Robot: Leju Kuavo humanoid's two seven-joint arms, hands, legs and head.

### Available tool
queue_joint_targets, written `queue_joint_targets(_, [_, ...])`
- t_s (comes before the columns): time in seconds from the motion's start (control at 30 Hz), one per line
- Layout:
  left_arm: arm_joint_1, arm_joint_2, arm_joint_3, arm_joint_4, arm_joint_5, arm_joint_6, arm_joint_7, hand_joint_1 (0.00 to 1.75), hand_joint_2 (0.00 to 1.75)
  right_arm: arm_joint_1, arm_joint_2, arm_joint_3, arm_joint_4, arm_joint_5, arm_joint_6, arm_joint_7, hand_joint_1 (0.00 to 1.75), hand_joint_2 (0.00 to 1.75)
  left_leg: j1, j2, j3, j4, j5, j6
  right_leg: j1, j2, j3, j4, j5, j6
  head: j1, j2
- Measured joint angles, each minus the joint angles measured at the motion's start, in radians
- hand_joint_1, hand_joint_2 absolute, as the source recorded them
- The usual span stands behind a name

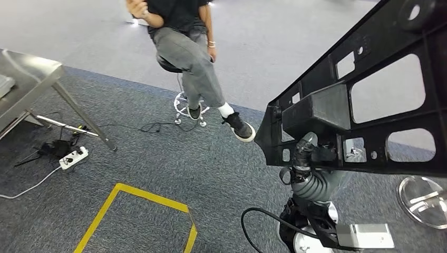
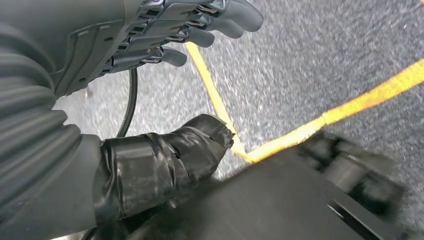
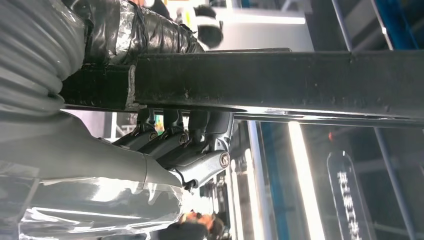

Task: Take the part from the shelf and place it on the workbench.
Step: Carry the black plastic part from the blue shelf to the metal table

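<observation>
Head view: black plastic frame part [image 1: 363,89], flat with window cutouts | right hand [image 1: 305,150] grips its edge from below | left hand [image 2: 165,60] empty, fingers apart above grey carpet [image 2: 310,65]

Black part [image 1: 369,79], grey speckled carpet [image 1: 158,158], yellow floor line [image 1: 132,192]

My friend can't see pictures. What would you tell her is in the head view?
The robot's right hand holds up a big black plastic part with cut-out windows, on the right side. Behind it, a person sits on a stool on grey carpet. A metal table stands on the left, with a white power strip and yellow floor tape nearby.
</observation>
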Motion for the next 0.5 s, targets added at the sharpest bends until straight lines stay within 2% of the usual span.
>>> queue_joint_targets(0.03, [0.0,0.0,0.0,0.0,0.005,-0.007,-0.002,0.0,1.75,0.0,0.0,-0.001,0.001,0.006,0.0,0.003,1.75,1.75,-0.005,0.004,0.005,-0.012,-0.004,0.005,0.002,-0.011,0.003,-0.003,-0.002,0.004,0.0,0.0])
queue_joint_targets(0.1, [0.003,0.002,0.0,0.0,0.013,-0.015,-0.005,0.0,1.75,0.0,0.0,-0.004,0.005,0.012,0.0,0.007,1.75,1.75,-0.002,-0.021,0.009,-0.024,-0.001,0.012,0.003,-0.024,0.012,-0.008,-0.008,0.014,0.001,0.0])
queue_joint_targets(0.13, [0.005,0.003,0.0,0.0,0.014,-0.016,-0.007,0.0,1.75,0.001,0.0,-0.006,0.007,0.013,0.0,0.007,1.75,1.75,0.002,-0.034,0.018,-0.036,0.002,0.016,0.002,-0.009,0.014,-0.001,-0.016,0.017,0.002,0.0])
queue_joint_targets(0.2, [0.006,0.004,0.0,0.0,0.015,-0.016,-0.011,0.0,1.75,0.001,-0.001,-0.01,0.01,0.014,0.0,0.008,1.75,1.75,0.012,-0.058,0.034,-0.057,0.011,0.023,0.0,0.049,-0.015,0.072,-0.059,0.021,0.008,0.0])
queue_joint_targets(0.23, [0.004,0.004,0.0,0.0,0.015,-0.015,-0.013,0.0,1.75,0.002,-0.001,-0.012,0.012,0.015,0.0,0.008,1.75,1.75,0.012,-0.071,0.037,-0.061,0.012,0.025,0.001,0.076,-0.047,0.136,-0.086,0.021,0.011,0.0])
queue_joint_targets(0.27, [0.002,0.004,0.0,0.0,0.014,-0.015,-0.014,0.0,1.75,0.004,-0.001,-0.013,0.013,0.015,0.0,0.008,1.75,1.75,0.012,-0.084,0.038,-0.061,0.012,0.027,0.0,0.09,-0.086,0.203,-0.11,0.022,0.013,0.0])
queue_joint_targets(0.3, [0.001,0.004,0.0,0.0,0.014,-0.015,-0.015,0.0,1.75,0.006,-0.001,-0.014,0.014,0.015,0.0,0.008,1.75,1.75,0.012,-0.1,0.039,-0.059,0.011,0.027,0.0,0.096,-0.117,0.249,-0.116,0.023,0.014,0.0])
queue_joint_targets(0.33, [0.002,0.004,0.0,0.0,0.013,-0.015,-0.016,0.0,1.75,0.007,-0.001,-0.014,0.015,0.015,0.0,0.009,1.75,1.75,0.012,-0.117,0.04,-0.057,0.01,0.026,0.0,0.099,-0.134,0.263,-0.104,0.024,0.014,0.0])
queue_joint_targets(0.37, [0.002,0.004,0.0,0.0,0.013,-0.015,-0.016,0.0,1.75,0.008,-0.001,-0.015,0.016,0.015,0.0,0.009,1.75,1.75,0.013,-0.134,0.041,-0.053,0.007,0.024,-0.002,0.103,-0.133,0.238,-0.072,0.026,0.014,0.0])
queue_joint_targets(0.4, [0.003,0.004,0.0,0.0,0.012,-0.015,-0.016,0.0,1.75,0.008,-0.001,-0.015,0.016,0.015,0.0,0.009,1.75,1.75,0.015,-0.15,0.042,-0.048,0.003,0.021,-0.006,0.118,-0.115,0.18,-0.027,0.028,0.014,0.0])
queue_joint_targets(0.43, [0.002,0.004,0.0,0.0,0.012,-0.016,-0.016,0.0,1.75,0.008,-0.001,-0.015,0.017,0.015,-0.001,0.009,1.75,1.75,0.015,-0.166,0.039,-0.037,-0.002,0.016,-0.013,0.15,-0.093,0.114,0.01,0.031,0.015,0.0])
queue_joint_targets(0.47, [0.001,0.004,0.0,0.0,0.012,-0.016,-0.016,0.0,1.75,0.009,-0.001,-0.015,0.017,0.015,-0.001,0.009,1.75,1.75,0.016,-0.181,0.032,-0.027,-0.008,0.01,-0.019,0.18,-0.074,0.061,0.033,0.032,0.014,0.0])
queue_joint_targets(0.5, [0.001,0.004,0.0,0.0,0.011,-0.016,-0.016,0.0,1.75,0.01,-0.001,-0.016,0.018,0.015,-0.001,0.01,1.75,1.75,0.017,-0.194,0.025,-0.018,-0.012,0.004,-0.021,0.204,-0.063,0.027,0.041,0.031,0.014,0.0])
